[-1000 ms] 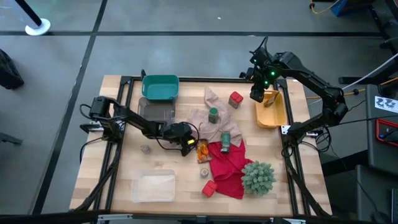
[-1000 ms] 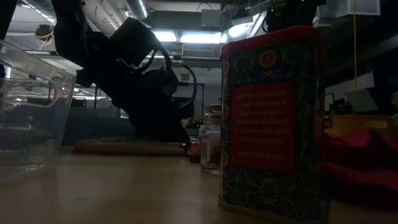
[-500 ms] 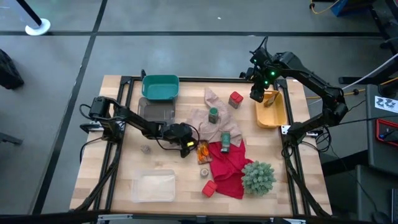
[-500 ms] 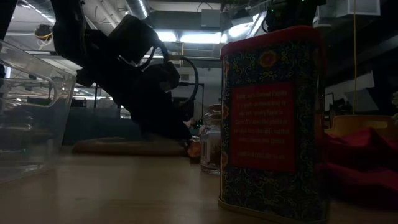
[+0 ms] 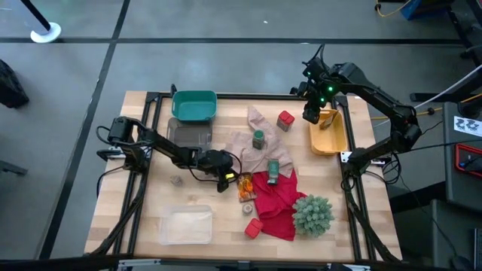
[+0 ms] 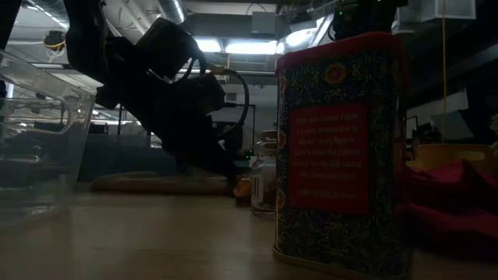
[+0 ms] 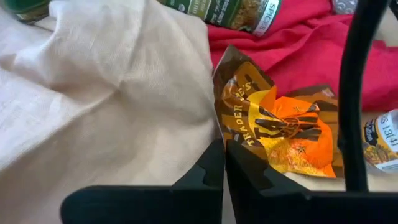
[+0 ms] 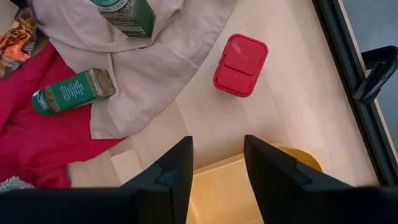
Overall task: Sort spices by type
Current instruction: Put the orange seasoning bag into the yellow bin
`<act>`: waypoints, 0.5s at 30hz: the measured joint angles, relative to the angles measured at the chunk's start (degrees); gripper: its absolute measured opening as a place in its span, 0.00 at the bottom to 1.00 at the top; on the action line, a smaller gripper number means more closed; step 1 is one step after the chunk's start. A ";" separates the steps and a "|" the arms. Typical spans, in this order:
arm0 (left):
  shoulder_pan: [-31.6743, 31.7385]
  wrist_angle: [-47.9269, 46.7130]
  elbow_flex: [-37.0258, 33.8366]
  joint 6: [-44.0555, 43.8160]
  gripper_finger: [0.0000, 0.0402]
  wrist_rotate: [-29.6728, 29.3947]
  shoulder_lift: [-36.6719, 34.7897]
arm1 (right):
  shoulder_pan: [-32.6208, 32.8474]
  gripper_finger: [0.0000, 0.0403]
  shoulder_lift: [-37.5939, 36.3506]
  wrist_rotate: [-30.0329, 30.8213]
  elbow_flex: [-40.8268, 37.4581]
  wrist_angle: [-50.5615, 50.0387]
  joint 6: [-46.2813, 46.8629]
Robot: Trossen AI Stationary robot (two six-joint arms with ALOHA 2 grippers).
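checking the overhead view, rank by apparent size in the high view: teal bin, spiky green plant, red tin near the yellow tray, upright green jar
1. teal bin
2. spiky green plant, close to the bin in apparent size, so their order is unsure
3. red tin
4. upright green jar, about the tin's size; unsure

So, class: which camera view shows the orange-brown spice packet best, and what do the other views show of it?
The left wrist view: the orange-brown packet lies right of centre, crumpled, its lettering legible, just beyond the left gripper. The high view shows a small orange patch beside the red cloth. The right wrist view catches only a corner. In the low view it cannot be made out.
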 joint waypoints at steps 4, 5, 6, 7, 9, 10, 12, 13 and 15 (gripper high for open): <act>0.00 3.15 0.00 0.07 0.00 0.00 0.00 | 0.00 0.35 0.00 -3.86 0.00 0.71 -0.02; 0.00 4.00 0.00 0.07 0.00 0.00 -0.07 | 0.00 0.35 0.00 -5.58 0.00 1.34 -0.01; 0.00 4.96 0.00 0.04 0.00 0.00 -0.07 | 0.00 0.35 0.00 -7.46 0.00 1.91 0.00; 0.00 5.98 0.00 0.07 0.00 0.00 -0.07 | 0.00 0.35 0.00 -9.56 0.00 2.39 -0.01; 0.02 6.60 0.12 0.36 0.00 0.00 -0.09 | 0.02 0.35 0.00 -13.95 0.00 3.92 0.00; 0.04 6.83 0.17 0.39 0.00 0.00 -0.09 | 0.02 0.35 0.00 -16.26 0.00 4.71 0.02; 0.07 7.59 0.37 0.44 0.00 -0.02 -0.09 | 0.95 0.35 0.02 -20.47 -0.01 6.12 0.01; 0.07 7.82 0.65 0.74 0.00 -0.02 -0.09 | 1.61 0.35 0.08 -21.74 -0.02 7.03 0.02; 0.05 7.83 1.11 1.93 0.00 -0.02 -0.09 | 3.71 0.35 0.15 -23.22 -0.02 8.34 0.02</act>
